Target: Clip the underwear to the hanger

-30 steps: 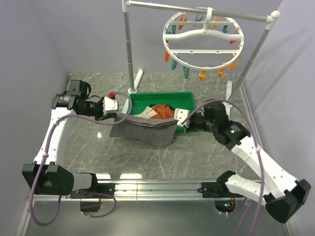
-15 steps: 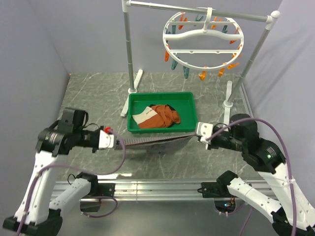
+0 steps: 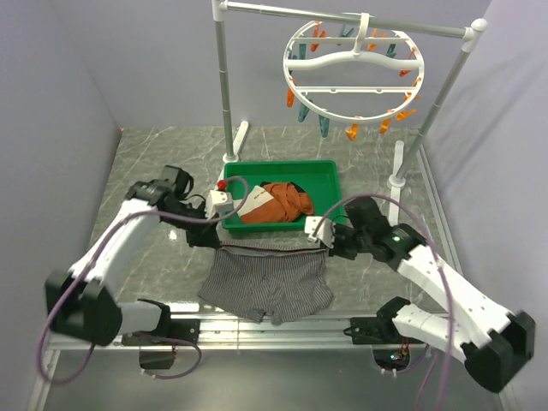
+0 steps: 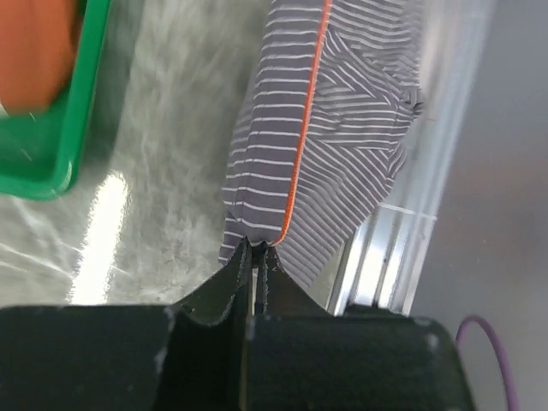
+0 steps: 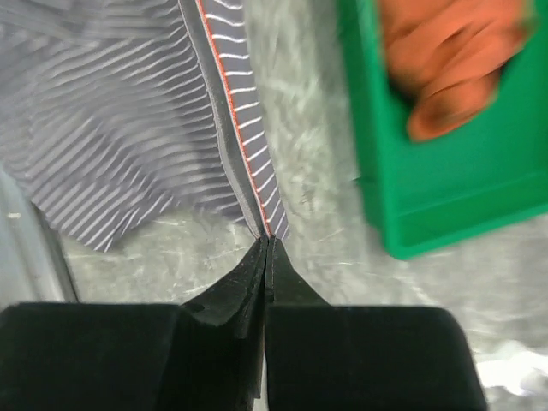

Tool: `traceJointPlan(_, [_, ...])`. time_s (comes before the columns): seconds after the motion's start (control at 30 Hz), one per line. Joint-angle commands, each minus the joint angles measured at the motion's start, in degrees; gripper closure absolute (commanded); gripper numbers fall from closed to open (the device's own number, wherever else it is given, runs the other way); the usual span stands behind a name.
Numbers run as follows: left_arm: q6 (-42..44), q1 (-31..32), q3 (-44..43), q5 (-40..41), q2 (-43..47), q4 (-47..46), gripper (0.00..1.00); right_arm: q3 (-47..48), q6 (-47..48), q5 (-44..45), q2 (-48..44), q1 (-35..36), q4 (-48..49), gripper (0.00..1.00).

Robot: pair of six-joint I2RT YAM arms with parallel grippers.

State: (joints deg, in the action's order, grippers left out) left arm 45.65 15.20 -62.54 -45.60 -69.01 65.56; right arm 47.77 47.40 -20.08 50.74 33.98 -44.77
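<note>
While both arms reach in over the table [image 3: 154, 163], the left gripper [image 4: 254, 248] has its jaws pressed together on one end of the waistband of the underwear [image 3: 270, 287], at the cloth's 10 o'clock corner seen from above. The right gripper [image 5: 267, 240] pinches the other end, at 2 o'clock. The waistband runs taut between them, a thin orange line along its edge. The striped legs spread toward 6 o'clock, reaching the metal rail [image 3: 257, 324]. Just beyond the waistband, at 12 o'clock, sits a green tray [image 3: 282, 164] holding an orange-rust garment [image 3: 287, 197] and a white cloth [image 3: 250, 205]. Well apart, at 1 o'clock, the hanger [image 3: 355, 73] dangles from a tube rack [image 3: 224, 77].
</note>
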Motion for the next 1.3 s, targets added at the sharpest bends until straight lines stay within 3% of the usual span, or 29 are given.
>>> traceJointPlan(0.0, [-8.1, -0.1, 1.9, 3.5, -6.4, -8.7, 1.0, -2.6, 1.0, 4.4, 6.2, -0.3, 11.1, 1.0])
traceJointPlan(0.13, [-13.1, 0.0, 3.6, 6.5, -12.1, -19.7, 1.0, -1.8, -0.5, 6.4, 14.4, -1.1, 17.7, 1.0])
traceJointPlan(0.4, [-17.3, -0.8, 2.2, 7.6, -23.6, -24.2, 1.0, 4.4, -2.8, 8.4, 27.6, -3.3, 19.7, 1.0])
traceJointPlan(0.5, [-18.1, -1.8, 2.0, 7.4, -23.6, -25.1, 0.87, 5.9, -3.9, 9.2, 29.8, -3.3, 18.1, 0.99])
traceJointPlan(0.53, [-18.1, -2.2, 1.8, 7.4, -23.4, -25.0, 0.77, 6.0, -4.3, 9.4, 29.9, -3.3, 17.9, 0.9])
traceJointPlan(0.57, [-17.8, -3.1, 1.5, 6.9, -23.2, -24.6, 0.73, 5.8, -4.6, 9.9, 29.5, -3.5, 18.0, 0.85])
traceJointPlan(0.6, [-17.4, -3.6, 1.2, 6.8, -22.3, -23.8, 0.67, 5.5, -4.9, 10.6, 29.2, -3.5, 18.1, 0.73])
traceJointPlan(0.73, [-16.1, -7.0, -0.1, 6.1, -18.6, -22.4, 0.48, 5.3, -7.4, 10.6, 27.0, -3.9, 17.6, 0.53])
traceJointPlan(0.87, [-13.4, -9.7, -0.6, 5.5, -13.3, -19.2, 0.33, 5.9, -9.2, 10.1, 22.3, -4.0, 15.7, 0.48])
traceJointPlan(1.03, [-11.0, -12.5, 1.2, 1.9, -4.8, -18.4, 0.23, 6.9, -14.1, 7.6, 12.0, -4.7, 13.1, 0.38])
traceJointPlan(1.13, [-12.1, -13.0, 2.3, -1.9, 1.6, -21.3, 0.19, 6.8, -18.4, 6.2, 4.6, -4.9, 13.0, 0.31])
traceJointPlan(1.27, [-18.3, -12.8, 4.0, -7.5, 9.9, -33.4, 0.12, 6.1, -24.0, 6.4, -4.0, -4.8, 14.7, 0.23])
